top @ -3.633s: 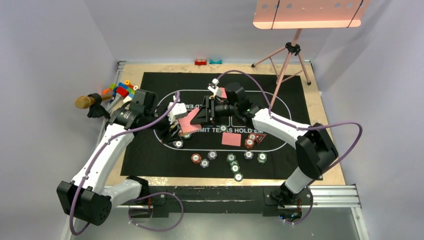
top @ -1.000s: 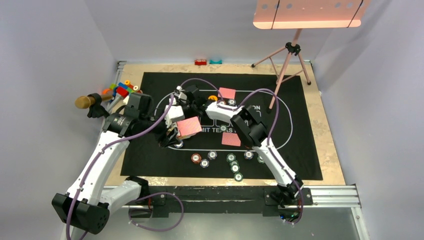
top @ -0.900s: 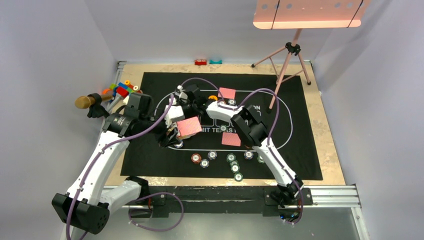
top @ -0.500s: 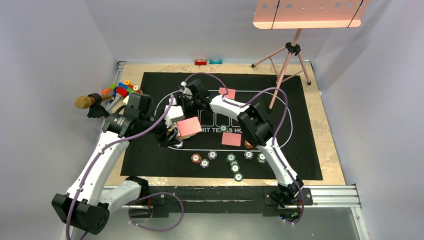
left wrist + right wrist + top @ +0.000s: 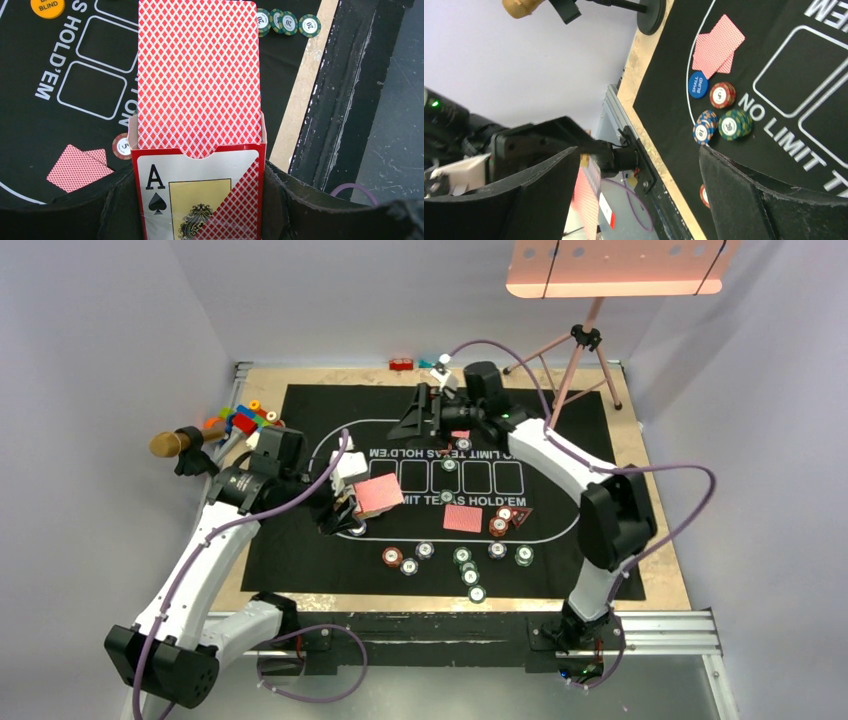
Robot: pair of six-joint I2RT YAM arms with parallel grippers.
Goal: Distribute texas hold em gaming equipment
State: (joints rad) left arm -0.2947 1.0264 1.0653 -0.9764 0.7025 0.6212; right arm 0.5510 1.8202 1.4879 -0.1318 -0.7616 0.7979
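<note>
- Closest to me, by the arm bases, a row of green and grey-white chips [image 5: 470,575] lies on the black mat [image 5: 300,550], with one red-brown chip at its left end
- A little further in, one red-backed card lies face down, and just to its right sit more red-brown chips [image 5: 500,520] and the small red triangle [image 5: 522,517]
- My left gripper [image 5: 352,502] is over the left part of the mat, pinching a card box [image 5: 197,200] by its sides
- The box shows an ace of spades, and one card [image 5: 199,75] sticks out of its open end, red back up
- At the left end of the white oval I see a pair of cards [image 5: 716,46], one partly on top of the other
- The blue disc [image 5: 698,84] is just beside that pair, a red chip [image 5: 722,95] is right next to the disc, and a green stack [image 5: 734,125] is near them
- A few single chips [image 5: 449,465] sit up the middle of the mat
- The orange disc [image 5: 47,6] lies further across the mat
- My right gripper [image 5: 415,420] hangs over the far side of the mat with its two fingers spread wide apart
- The gold microphone [image 5: 170,444] and the toy bricks [image 5: 245,418] are off the mat at the far left, and a pink tripod [image 5: 585,340] stands at the far right
</note>
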